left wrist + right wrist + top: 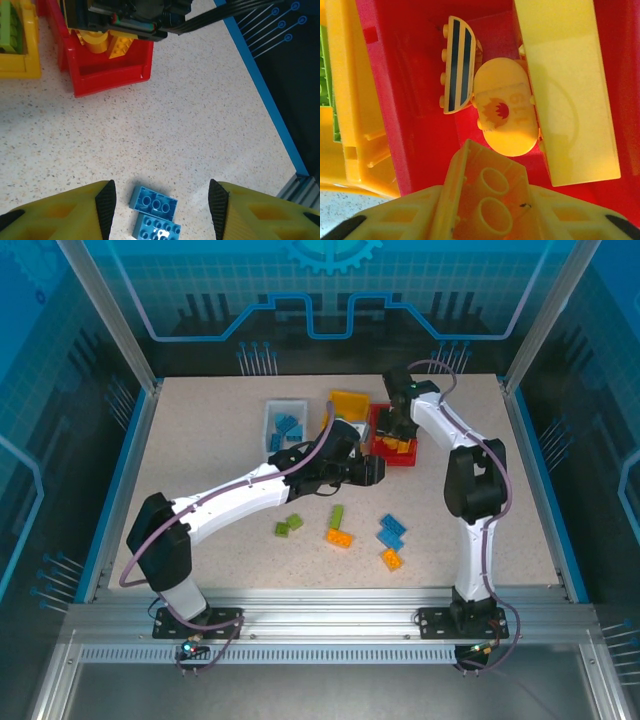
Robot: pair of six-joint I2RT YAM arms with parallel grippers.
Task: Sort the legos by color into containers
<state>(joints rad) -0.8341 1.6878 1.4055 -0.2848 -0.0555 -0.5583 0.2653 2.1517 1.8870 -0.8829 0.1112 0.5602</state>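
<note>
Low in the top view, loose legos (pixel 338 536) lie on the speckled table (pixel 200 440) between the 2 arms. Green ones are at the left, and an orange one sits in the centre with a green one just above it. To the right are 2 blue bricks (pixel 153 202) touching each other, and another orange one lies nearest the bottom edge. Above them the left gripper (pixel 372 472) hangs with its jaws about half apart and nothing between them. In its wrist view the 2 blue bricks lie on the table at the bottom centre of the frame, between the black pads (pixel 106 200). Further up stand 3 containers in a row. The white bin (pixel 272 420) at the left holds blue legos, the yellow bin (pixel 350 400) in the middle holds green ones, and the red bin (pixel 405 455) is just beside it at the right. The right gripper (pixel 486 216) is over the red bin, its fingers closed against the sides of a yellow brick (pixel 482 192) whose hollow underside faces the camera. Beyond the brick, 3 yellow pieces (pixel 505 115) lie in the red bin: 1 striped, 1 rounded and 1 long plain block.
</note>
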